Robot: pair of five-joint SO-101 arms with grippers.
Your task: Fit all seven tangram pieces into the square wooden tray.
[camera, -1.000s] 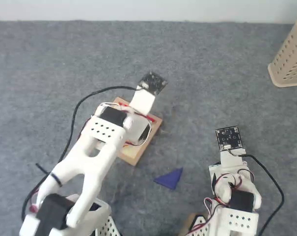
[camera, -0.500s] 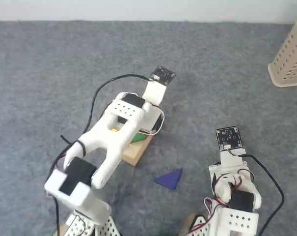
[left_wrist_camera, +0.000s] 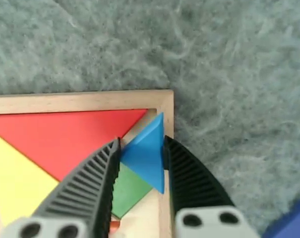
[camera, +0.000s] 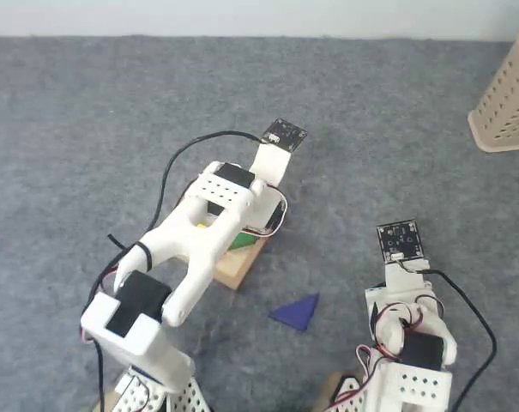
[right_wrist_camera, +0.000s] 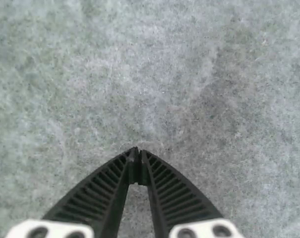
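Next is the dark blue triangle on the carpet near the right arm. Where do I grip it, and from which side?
Come straight down from above: the dark blue triangle lies flat on the carpet, so only its thin edges offer a hold. Pinch edge to edge across its middle, probably with the right gripper, which is empty.

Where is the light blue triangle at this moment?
In the left wrist view, the light blue triangle is held in the left gripper, at the corner of the wooden tray, next to the red triangle and the green piece.
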